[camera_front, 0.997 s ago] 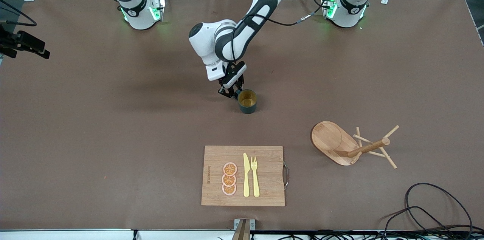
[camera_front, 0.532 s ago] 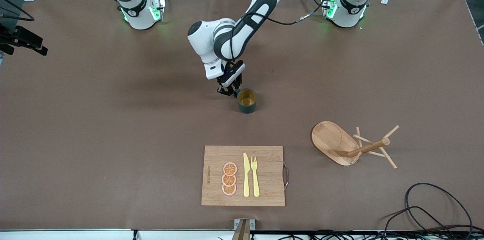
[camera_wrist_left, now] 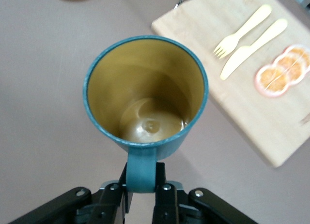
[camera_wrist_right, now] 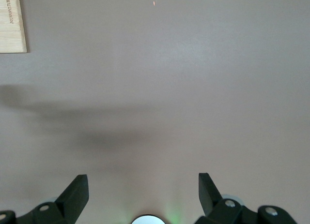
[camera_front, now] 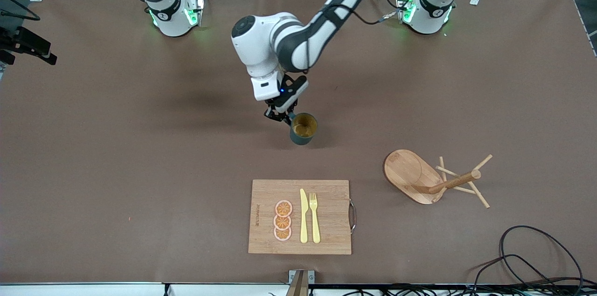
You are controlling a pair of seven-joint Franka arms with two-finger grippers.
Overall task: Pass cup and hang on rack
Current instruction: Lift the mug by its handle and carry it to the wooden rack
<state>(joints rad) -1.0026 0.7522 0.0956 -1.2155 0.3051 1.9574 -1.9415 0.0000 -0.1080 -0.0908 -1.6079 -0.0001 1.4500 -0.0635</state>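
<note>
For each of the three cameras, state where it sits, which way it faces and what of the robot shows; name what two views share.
Front view: high across the table, facing both bases; left gripper holds the cup over mid-table.
Left wrist view: on the left wrist, facing down; fingers clamp the cup handle.
Right wrist view: on the right wrist, over bare table; right gripper open.
Shared: cup, cutting board.

The cutting board [camera_front: 299, 216] bears a burned-in brand mark near one edge, too small to read.
</note>
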